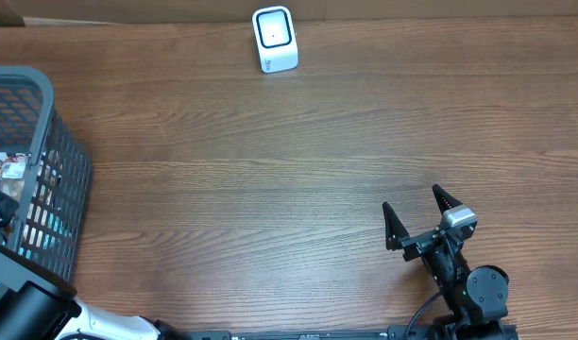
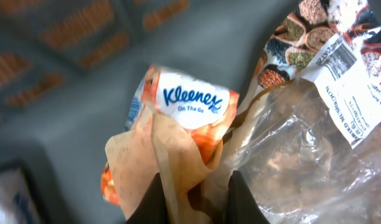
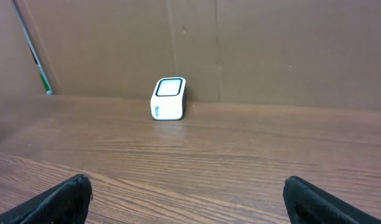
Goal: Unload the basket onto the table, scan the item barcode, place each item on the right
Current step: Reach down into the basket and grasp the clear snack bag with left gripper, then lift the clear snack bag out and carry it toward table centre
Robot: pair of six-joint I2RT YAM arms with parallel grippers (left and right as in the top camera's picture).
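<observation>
The left gripper [image 2: 193, 190] had its fingers [image 2: 150, 202] pinched together on a thin tan fold of wrapper, which appeared to belong to the tissue pack [image 2: 190, 102], though the blurred close view left it hard to tell that fold from the clear bag [image 2: 302, 143] lying against it. The pack sat just above the fingertips, its blue-lettered label facing the wrist camera, and no barcode showed on that face. It lay inside the grey basket [image 1: 53, 123] at the left edge of the table [image 1: 270, 189], together with the clear bag, which carried a white printed label [image 2: 349, 87] and a print of spices [image 2: 302, 37]. The right gripper [image 1: 412, 198] was held up at the near right of the table with its fingers spread wide and nothing between them, pointed toward the white scanner [image 1: 274, 38] at the far edge. As a judgement, the task was at its opening step: an item had been gripped but not lifted clear of the basket. Carrying it well across the table, turning its barcode to the scanner window and getting a read all remained.
</observation>
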